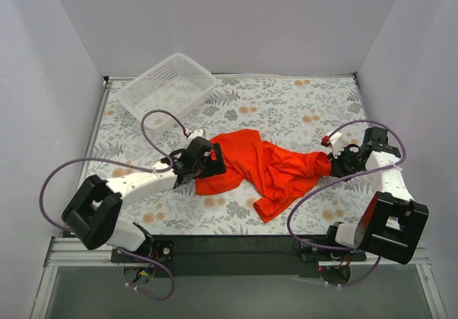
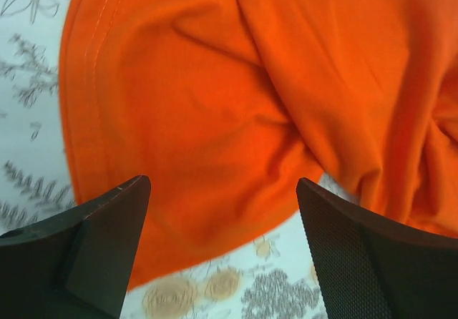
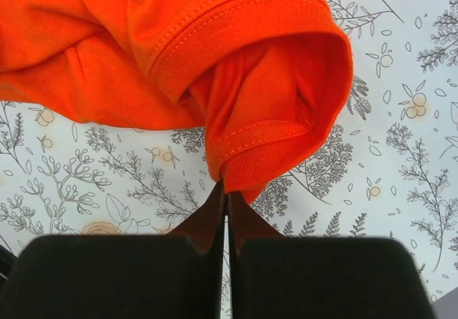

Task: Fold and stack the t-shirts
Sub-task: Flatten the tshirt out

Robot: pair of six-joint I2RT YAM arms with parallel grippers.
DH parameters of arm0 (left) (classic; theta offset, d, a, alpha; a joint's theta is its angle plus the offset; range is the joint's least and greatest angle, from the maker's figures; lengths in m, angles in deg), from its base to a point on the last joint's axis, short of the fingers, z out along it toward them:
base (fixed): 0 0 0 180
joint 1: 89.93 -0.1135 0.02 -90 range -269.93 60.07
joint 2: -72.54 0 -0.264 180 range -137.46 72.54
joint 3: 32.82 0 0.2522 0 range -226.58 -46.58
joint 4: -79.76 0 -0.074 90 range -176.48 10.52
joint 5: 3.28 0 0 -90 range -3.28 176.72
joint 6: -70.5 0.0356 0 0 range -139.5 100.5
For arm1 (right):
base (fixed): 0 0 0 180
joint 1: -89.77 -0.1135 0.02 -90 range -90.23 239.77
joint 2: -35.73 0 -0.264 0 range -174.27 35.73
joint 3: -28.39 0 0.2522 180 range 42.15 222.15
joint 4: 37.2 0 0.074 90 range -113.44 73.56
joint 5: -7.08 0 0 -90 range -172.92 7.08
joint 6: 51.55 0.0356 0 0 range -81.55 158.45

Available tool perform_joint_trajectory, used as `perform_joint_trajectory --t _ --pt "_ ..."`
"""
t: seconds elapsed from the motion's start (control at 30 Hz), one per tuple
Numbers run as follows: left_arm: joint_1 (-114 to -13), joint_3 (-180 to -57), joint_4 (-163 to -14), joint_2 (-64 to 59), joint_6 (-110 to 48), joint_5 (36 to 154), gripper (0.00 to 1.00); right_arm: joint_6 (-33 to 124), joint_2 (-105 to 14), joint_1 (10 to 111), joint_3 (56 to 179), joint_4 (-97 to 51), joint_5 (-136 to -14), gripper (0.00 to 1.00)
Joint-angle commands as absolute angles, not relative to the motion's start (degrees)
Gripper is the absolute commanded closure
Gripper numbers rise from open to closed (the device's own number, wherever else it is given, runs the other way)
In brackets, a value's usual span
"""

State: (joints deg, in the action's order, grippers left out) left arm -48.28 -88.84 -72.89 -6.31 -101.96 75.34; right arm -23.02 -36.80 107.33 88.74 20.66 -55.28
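Crumpled t-shirt (image 1: pixel 265 165) on floral table (image 1: pixel 286 108)

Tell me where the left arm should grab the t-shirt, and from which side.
Probably best to pinch the stitched hem at the left edge of the t-shirt, coming in from the left. It lies flat on the table there, right before the open left gripper; the right gripper holds the opposite end.
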Motion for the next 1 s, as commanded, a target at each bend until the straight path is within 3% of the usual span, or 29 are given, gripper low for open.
perform_joint_trajectory --t 0.0,0.37,0.7,0.83,0.87,0.9,0.93,0.97 --pt "-50.11 -94.20 -77.33 -14.43 -98.78 77.49 0.24 -23.16 -37.48 107.35 88.91 22.70 -51.29 0.99" --pt "-54.07 -121.86 -79.54 -34.23 -92.54 87.84 0.23 -20.97 -40.29 107.35 89.70 22.79 -46.98 0.99" --pt "-53.63 -146.49 -69.00 -54.89 -97.02 94.71 0.27 -19.56 -42.23 107.35 90.40 22.62 -43.99 0.99" --pt "-52.66 -149.15 -65.65 -56.92 -96.06 95.51 0.55 -19.82 -42.14 107.35 89.70 22.53 -43.81 0.99" --pt "-52.57 -148.62 -65.74 -56.14 -95.71 95.33 0.66 -19.82 -42.14 107.44 89.53 22.53 -43.72 0.99" --pt "-52.57 -148.27 -65.74 -55.61 -95.70 94.72 0.92 -19.73 -41.97 107.44 89.61 22.61 -43.64 0.99" --pt "-52.49 -147.40 -65.82 -53.69 -95.61 93.41 1.00 -19.56 -41.79 107.44 89.79 22.61 -43.72 0.99" --pt "-52.49 -146.17 -66.26 -51.06 -95.27 92.00 1.00 -19.30 -41.35 107.44 89.87 22.53 -43.81 0.99"
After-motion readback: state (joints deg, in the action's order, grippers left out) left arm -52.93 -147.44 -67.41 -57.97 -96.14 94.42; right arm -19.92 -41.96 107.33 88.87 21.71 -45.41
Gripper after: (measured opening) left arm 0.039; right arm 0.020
